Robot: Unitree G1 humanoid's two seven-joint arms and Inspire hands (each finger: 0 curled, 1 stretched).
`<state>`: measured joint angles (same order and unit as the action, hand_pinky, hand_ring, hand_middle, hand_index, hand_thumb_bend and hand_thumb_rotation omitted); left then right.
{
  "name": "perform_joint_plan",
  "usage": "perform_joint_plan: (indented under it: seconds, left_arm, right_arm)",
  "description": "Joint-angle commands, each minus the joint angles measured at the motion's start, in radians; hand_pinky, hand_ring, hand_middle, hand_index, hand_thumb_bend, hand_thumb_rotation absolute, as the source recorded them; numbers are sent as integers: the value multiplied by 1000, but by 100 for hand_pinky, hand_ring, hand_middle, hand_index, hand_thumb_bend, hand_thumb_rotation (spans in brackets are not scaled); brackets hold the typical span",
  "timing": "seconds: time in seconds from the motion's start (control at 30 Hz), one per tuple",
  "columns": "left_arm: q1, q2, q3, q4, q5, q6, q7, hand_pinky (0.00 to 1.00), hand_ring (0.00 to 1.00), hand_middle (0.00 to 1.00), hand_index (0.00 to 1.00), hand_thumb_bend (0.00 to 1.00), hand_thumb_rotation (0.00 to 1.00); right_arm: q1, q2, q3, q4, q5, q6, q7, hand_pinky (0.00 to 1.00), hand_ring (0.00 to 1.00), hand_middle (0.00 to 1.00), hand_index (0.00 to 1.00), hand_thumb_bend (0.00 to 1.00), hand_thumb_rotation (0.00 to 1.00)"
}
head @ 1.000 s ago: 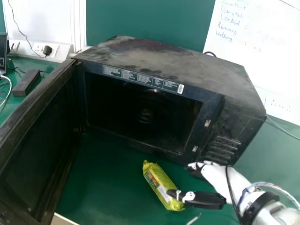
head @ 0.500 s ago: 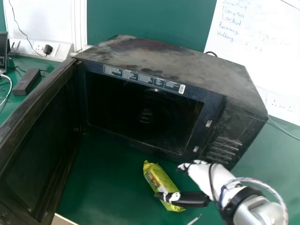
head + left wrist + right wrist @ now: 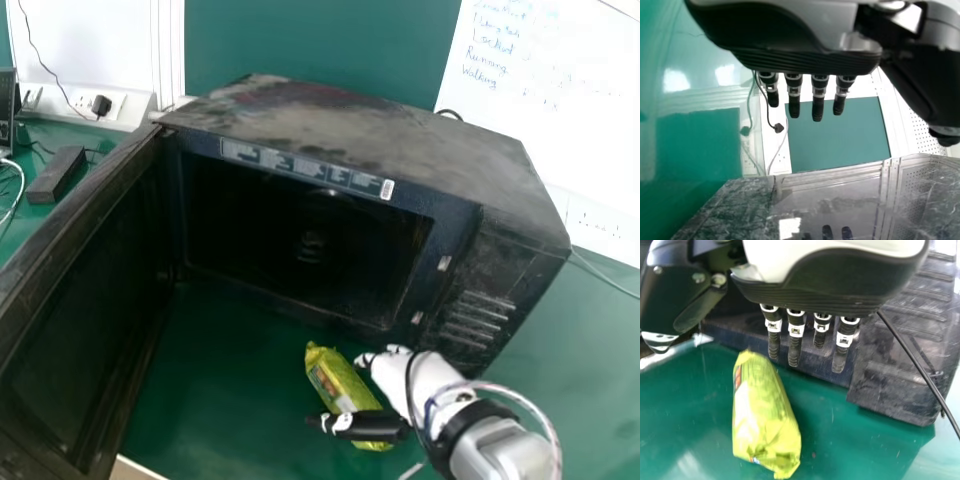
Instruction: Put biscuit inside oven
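A black oven (image 3: pixel 370 125) stands on the green table (image 3: pixel 230 350), its door (image 3: pixel 80 310) swung wide along the left side and reaching toward the near edge. The cavity faces the near side; its raised lower sill (image 3: pixel 290 302) lies between the biscuit pack and the inside. At the far left are a black block (image 3: pixel 57 175) and a plug (image 3: pixel 101 106) in a wall socket.

The yellow-green biscuit pack (image 3: pixel 330 380) lies on the table in front of the oven, slanting from far left to near right. The right hand (image 3: pixel 400 378) is at its right; the thumb (image 3: pixel 350 425) crosses in front of its near part, though touching or not I cannot tell. The fingers (image 3: pixel 794 352) are nearly straight, spread well away from the thumb, and hold nothing.

The right hand points left, its forearm coming in from the near right. The left hand (image 3: pixel 818 102) is in the left wrist view, fingers extended, empty.
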<state>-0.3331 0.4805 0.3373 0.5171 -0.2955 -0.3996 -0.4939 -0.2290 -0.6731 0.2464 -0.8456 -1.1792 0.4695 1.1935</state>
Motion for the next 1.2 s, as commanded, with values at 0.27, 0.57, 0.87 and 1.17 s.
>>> perform_joint_plan:
  seconds: [0.27, 0.57, 0.87, 1.17]
  left_arm:
    - [13, 14, 18, 14, -8, -15, -15, 96, 96, 96, 100, 35, 100]
    - [17, 14, 24, 6, -4, -5, -14, 97, 96, 97, 99, 35, 100]
    - [18, 16, 28, 4, -4, -6, -15, 97, 96, 97, 100, 35, 100]
    - [16, 19, 33, 8, 2, -6, -14, 97, 96, 97, 100, 38, 100]
  right_arm:
    - [-19, 95, 9, 69, -116, -138, 71, 75, 80, 84, 89, 100, 61]
    - [-2, 132, 1, 108, -212, -260, 78, 57, 67, 75, 86, 100, 56]
    - [18, 175, -28, 130, -277, -308, 109, 66, 74, 81, 88, 100, 52]
    - [31, 166, -59, 117, -297, -386, 153, 64, 73, 79, 88, 100, 53]
